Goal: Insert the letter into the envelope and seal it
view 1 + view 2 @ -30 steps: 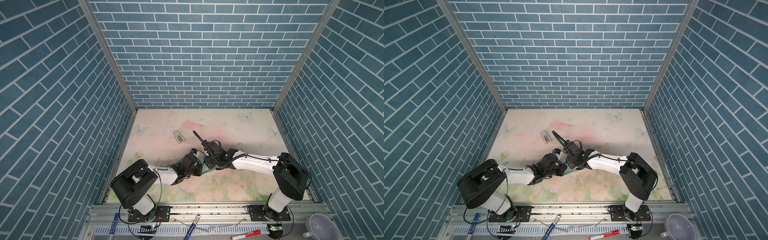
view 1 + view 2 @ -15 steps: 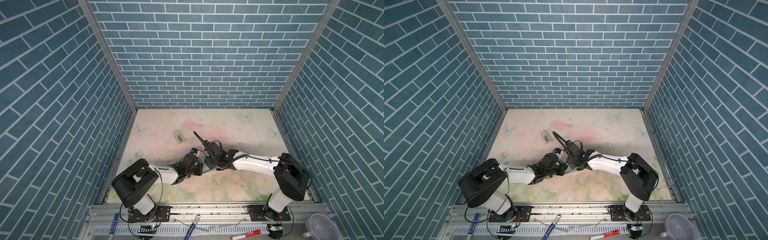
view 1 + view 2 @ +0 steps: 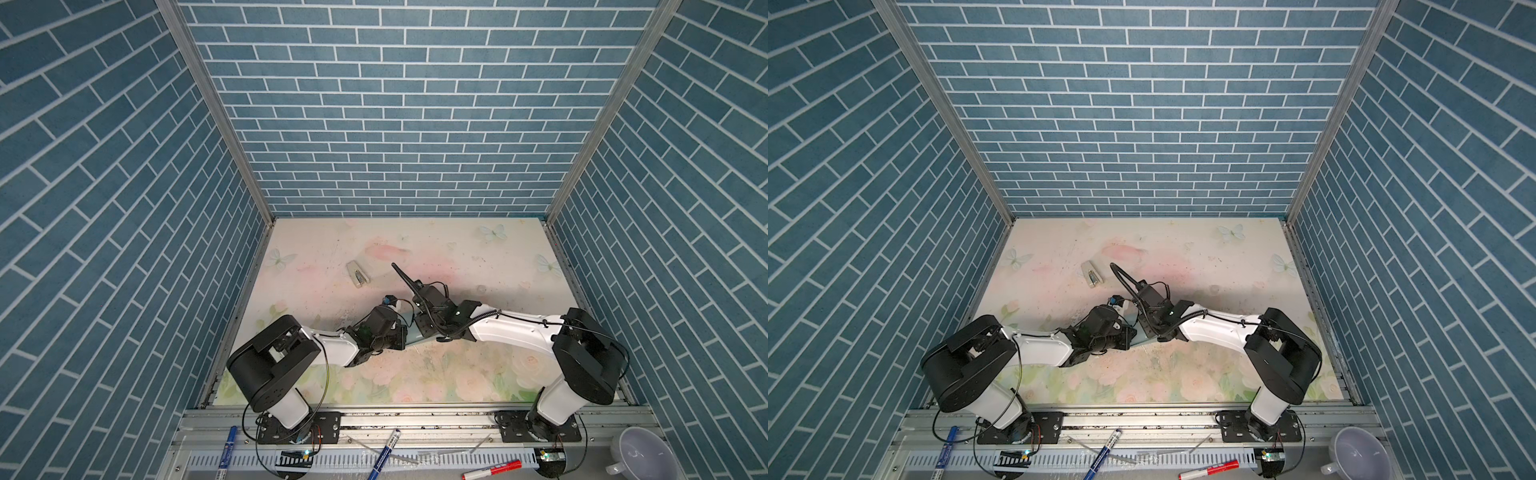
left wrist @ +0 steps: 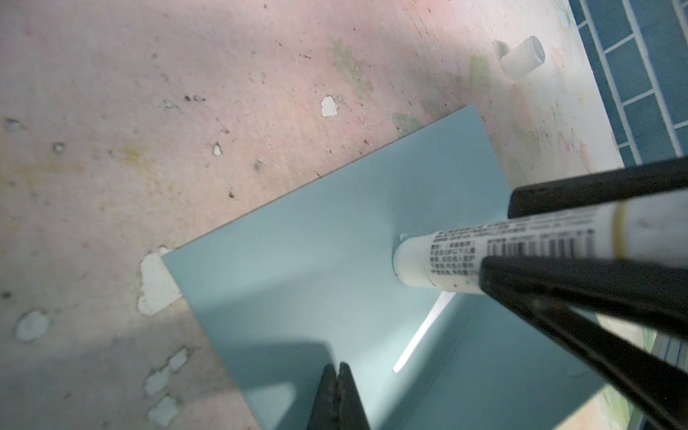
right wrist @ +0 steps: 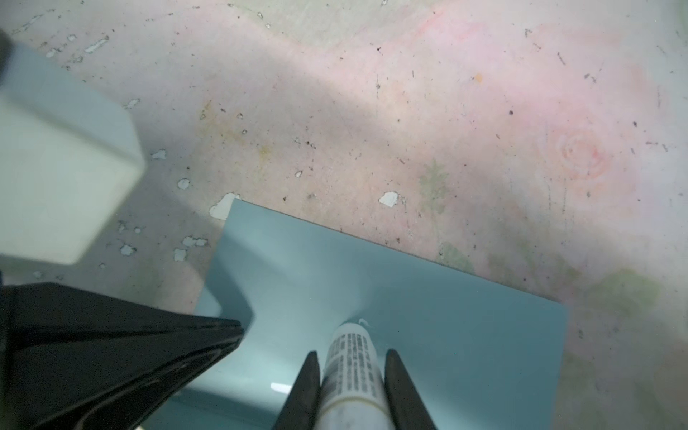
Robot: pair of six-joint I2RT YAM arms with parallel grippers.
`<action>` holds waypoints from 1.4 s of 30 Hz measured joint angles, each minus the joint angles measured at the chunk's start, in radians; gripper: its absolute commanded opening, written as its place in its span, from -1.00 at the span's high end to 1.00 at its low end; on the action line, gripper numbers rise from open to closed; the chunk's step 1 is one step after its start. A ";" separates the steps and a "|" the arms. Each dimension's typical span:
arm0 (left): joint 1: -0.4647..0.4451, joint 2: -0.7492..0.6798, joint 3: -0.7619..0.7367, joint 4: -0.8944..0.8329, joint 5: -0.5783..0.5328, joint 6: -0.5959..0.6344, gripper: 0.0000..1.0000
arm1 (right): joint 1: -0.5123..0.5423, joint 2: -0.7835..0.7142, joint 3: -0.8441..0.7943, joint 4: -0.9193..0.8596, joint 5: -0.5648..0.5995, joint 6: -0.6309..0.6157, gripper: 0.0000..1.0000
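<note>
Robot test cell, probably a lab: brick-print wall panels [image 3: 374, 104] on aluminium framing [image 3: 216, 108], worn floral-print tabletop [image 3: 457, 249], two arms [image 3: 515, 336] bolted to a front rail [image 3: 415, 415], slotted cable duct [image 3: 249, 461], loose marker pens [image 3: 492, 471].

The left arm [image 3: 332, 345] and right arm [image 3: 515, 332] stretched low, meeting. The left gripper [image 4: 338, 378] was pinched closed; the right gripper [image 5: 352, 358] clamped a glue stick [image 5: 348, 372].

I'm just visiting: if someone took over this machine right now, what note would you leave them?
Left tool: shut, tips resting on the envelope.
Right tool: shut on a glue stick, its tip touching the envelope.
Letter: only a white sliver shows at the fold, so it seems to be inside.
Done: letter apparently in.
Left: finish gluing, fold the flap, press it shut.
</note>
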 measured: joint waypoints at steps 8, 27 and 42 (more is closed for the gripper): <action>0.000 0.006 0.010 -0.010 0.000 0.000 1.00 | -0.017 -0.028 -0.037 0.018 0.009 0.000 1.00; 0.000 0.011 0.018 -0.013 0.004 0.000 1.00 | -0.094 -0.117 -0.140 0.046 0.011 0.000 1.00; 0.000 0.013 0.019 -0.013 0.007 0.000 1.00 | -0.146 -0.157 -0.183 0.037 0.047 0.019 1.00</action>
